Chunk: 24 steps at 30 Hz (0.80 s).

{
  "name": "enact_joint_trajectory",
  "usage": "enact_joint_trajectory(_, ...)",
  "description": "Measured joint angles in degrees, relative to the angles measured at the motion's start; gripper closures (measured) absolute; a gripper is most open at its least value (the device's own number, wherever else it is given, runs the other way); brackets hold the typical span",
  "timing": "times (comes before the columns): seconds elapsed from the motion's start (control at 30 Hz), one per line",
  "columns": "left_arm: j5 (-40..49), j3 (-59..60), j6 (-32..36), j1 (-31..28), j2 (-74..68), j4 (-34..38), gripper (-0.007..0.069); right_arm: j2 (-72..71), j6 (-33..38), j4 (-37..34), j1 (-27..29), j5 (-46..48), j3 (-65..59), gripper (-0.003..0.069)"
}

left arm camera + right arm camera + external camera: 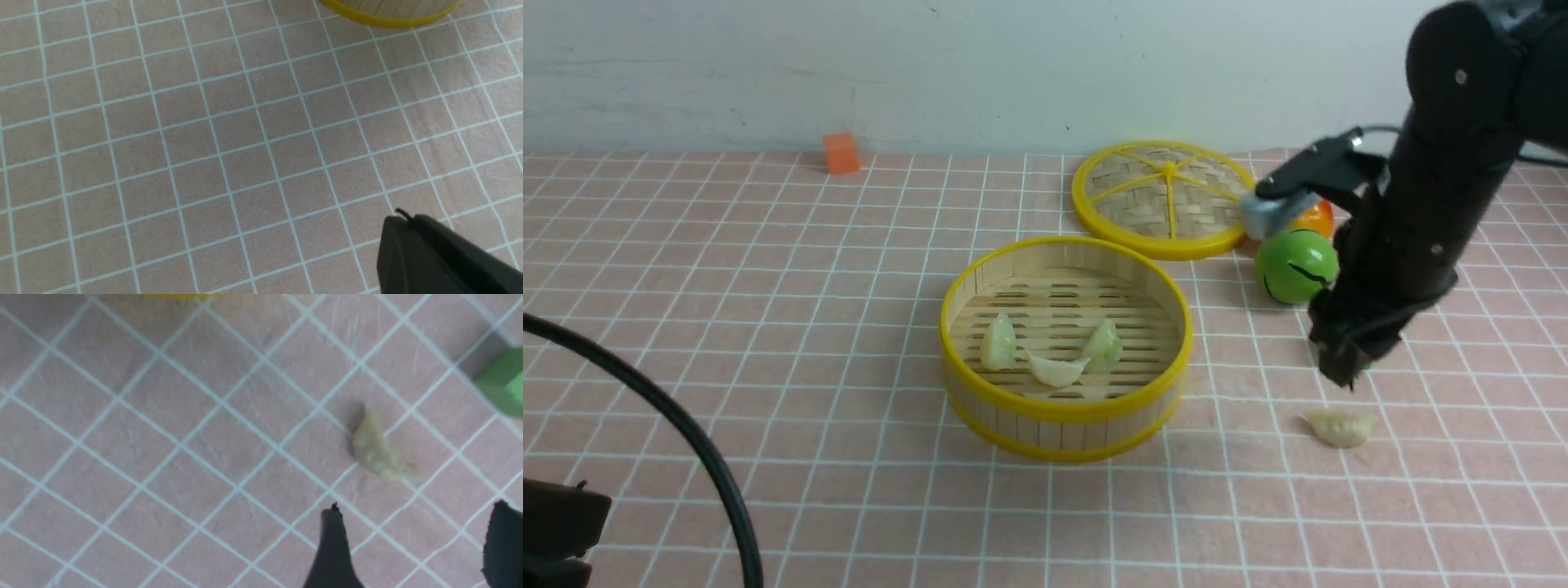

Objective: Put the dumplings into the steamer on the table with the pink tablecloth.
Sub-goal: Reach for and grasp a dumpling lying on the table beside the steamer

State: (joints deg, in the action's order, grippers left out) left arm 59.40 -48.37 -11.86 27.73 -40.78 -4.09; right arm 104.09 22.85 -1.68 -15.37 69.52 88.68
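Observation:
The steamer (1013,412) stands mid-table on the pink tablecloth (768,343); its lower rim also shows in the left wrist view (388,18). Three dumplings lie on its slat floor: one (997,341), one (1055,369) and one (1103,344). A fourth dumpling (1341,427) lies on the cloth to the steamer's right and shows in the right wrist view (378,451). My right gripper (1342,371) is moving near that dumpling, still well above the cloth, open and empty (416,512). My left gripper (402,218) is shut and empty, high above the table at the near left.
The flat woven lid (1164,196) lies behind the steamer. A green ball (1294,265) and an orange ball (1316,219) sit beside the lid, behind the right arm. A green block (504,381) is near the loose dumpling. An orange cube (840,153) stands by the wall.

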Motion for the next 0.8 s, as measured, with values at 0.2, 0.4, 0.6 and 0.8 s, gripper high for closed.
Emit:
enact_joint_trajectory(0.2,0.0,0.0,0.0,0.0,0.0,0.0,0.0631,2.1,9.5,0.1,3.1,-12.4,-8.3,0.0197)
enact_joint_trajectory(0.4,0.0,0.0,0.0,0.0,0.0,0.0,0.0627,7.7,15.4,0.8,3.2,-16.1,-8.6,0.0201)
enact_joint_trajectory(0.6,0.0,0.0,0.0,0.0,0.0,0.0,0.0624,11.4,15.3,2.5,3.2,-16.9,-8.6,0.0322)
enact_joint_trajectory(0.8,0.0,0.0,0.0,0.0,0.0,-0.1,0.0620,11.2,9.9,6.1,3.0,-14.6,-4.1,0.0462)
